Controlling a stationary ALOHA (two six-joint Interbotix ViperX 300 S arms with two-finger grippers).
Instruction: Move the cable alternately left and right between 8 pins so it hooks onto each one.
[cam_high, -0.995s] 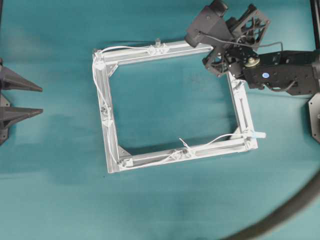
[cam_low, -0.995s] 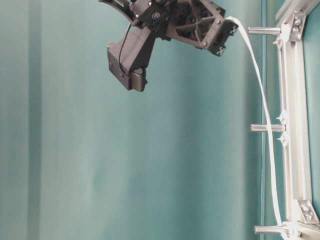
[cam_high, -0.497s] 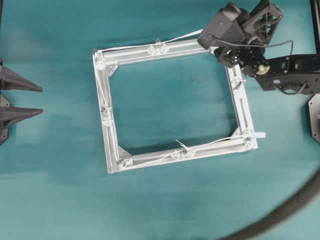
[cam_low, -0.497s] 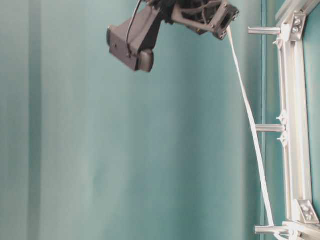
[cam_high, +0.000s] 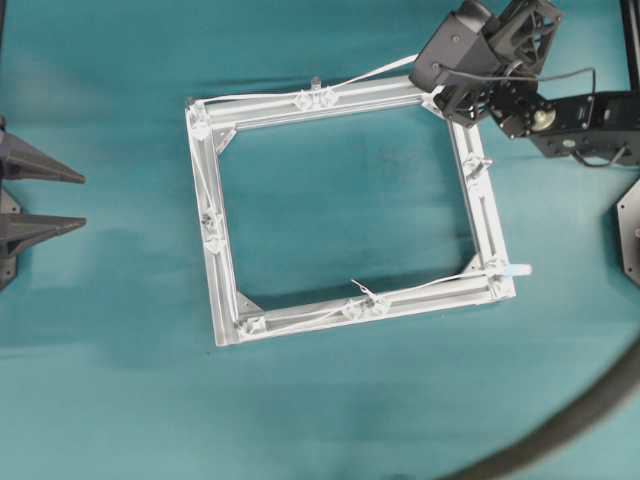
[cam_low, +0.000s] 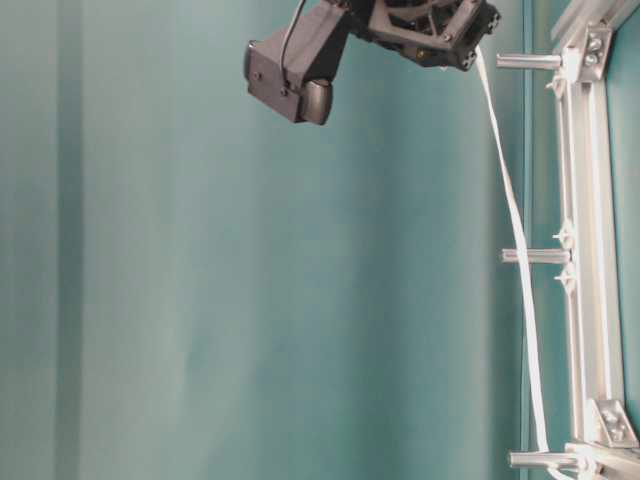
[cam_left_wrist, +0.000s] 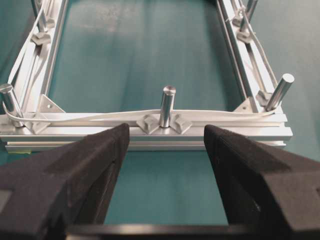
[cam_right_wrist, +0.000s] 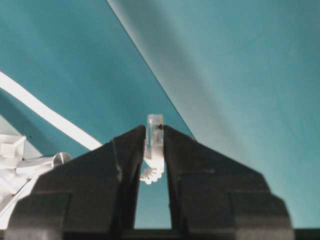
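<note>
Overhead view puts your right gripper (cam_high: 437, 88) above the frame's (cam_high: 214, 290) far right corner, jaws clamped on the plug tip of the cable (cam_high: 375, 72), which runs taut along the far rail. You look to be on the corner pin; next, carry the cable around it, then down the right rail. Your left gripper (cam_left_wrist: 166, 150) is wide open, holding nothing

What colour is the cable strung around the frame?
White; the cable shows best in the table-level view, rising taut from the frame.
</note>
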